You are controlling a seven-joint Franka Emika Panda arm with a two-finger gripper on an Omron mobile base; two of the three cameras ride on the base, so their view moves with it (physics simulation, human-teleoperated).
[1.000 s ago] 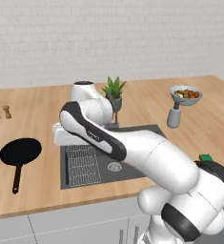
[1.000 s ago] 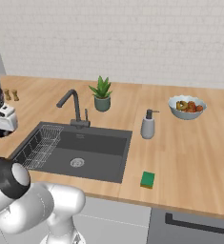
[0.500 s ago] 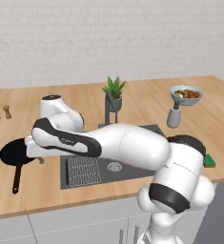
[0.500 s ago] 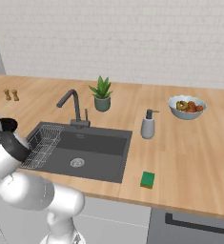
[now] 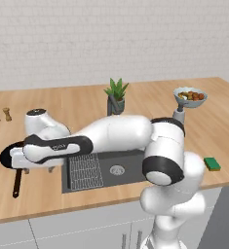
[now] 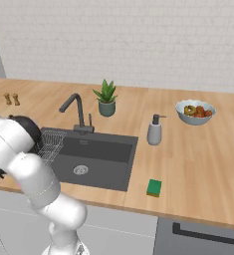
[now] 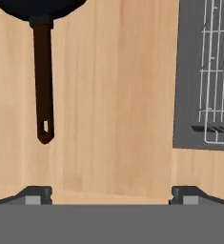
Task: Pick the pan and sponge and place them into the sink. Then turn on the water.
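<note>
One pan (image 7: 43, 76) lay flat on the counter (image 7: 113, 95) just left of the sink (image 6: 96, 157), untouched, its handle pointing at the counter's front edge. Gripper (image 7: 111, 194) hung above, btwn handle and sink, jaws fully wide and empty. Judged step: approach to 1st pick; next needs centring over the handle, then descent w/ jaws astride it; sponge (image 6: 154, 187) waited right of the sink.

arm (image 5: 121, 133): glossy white rounded shells | joints: dark bands | base column: white | finger tips (image 7: 36, 194): small, dark grey

base views flank sink (image 6: 91, 154), hand view close, downward
</note>
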